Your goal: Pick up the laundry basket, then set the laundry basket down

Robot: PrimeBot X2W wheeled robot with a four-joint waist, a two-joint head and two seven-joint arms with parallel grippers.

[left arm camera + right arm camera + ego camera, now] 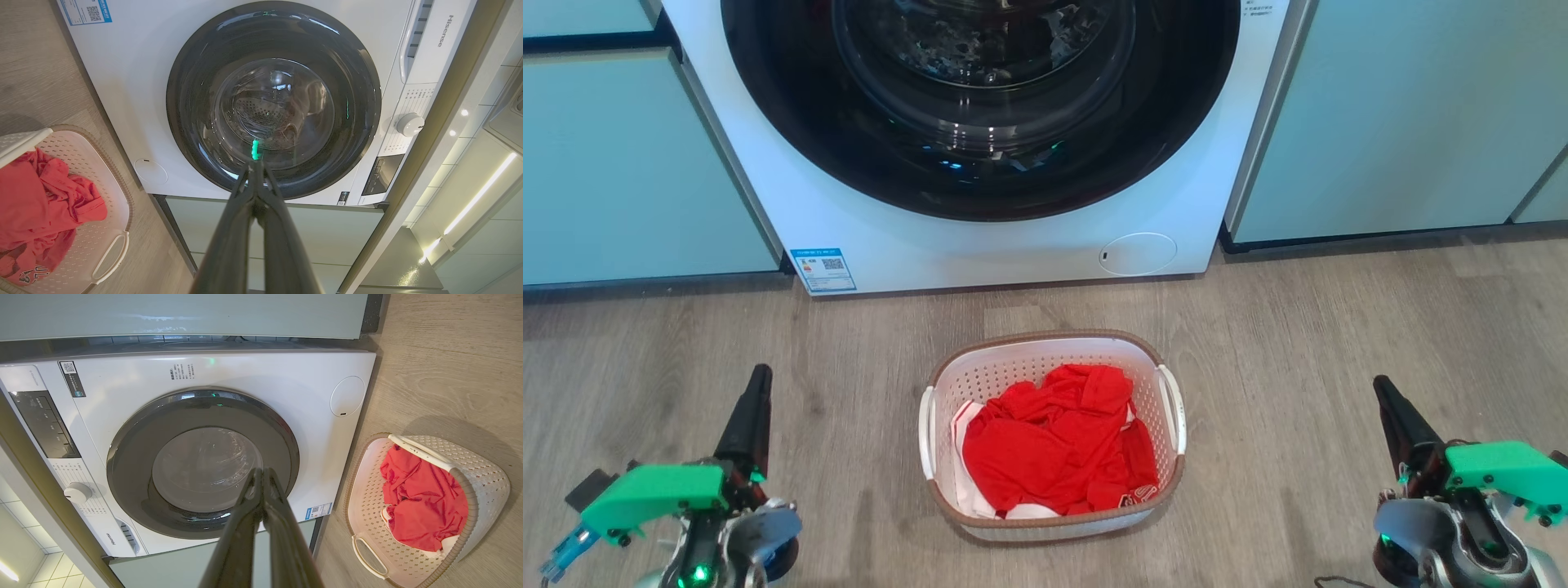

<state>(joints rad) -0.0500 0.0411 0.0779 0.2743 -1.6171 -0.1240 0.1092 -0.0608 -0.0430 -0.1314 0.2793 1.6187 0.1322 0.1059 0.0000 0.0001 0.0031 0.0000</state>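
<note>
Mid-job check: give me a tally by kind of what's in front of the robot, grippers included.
Washer: 1
Basket: 1
Clothes pile, in the basket: 1
Grippers: 2, left gripper and right gripper, both shut
Total: 5

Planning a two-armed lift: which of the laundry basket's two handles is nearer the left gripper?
The white handle on the laundry basket's left side in the head view; it faces the left gripper. The other handle faces the right gripper.
</note>
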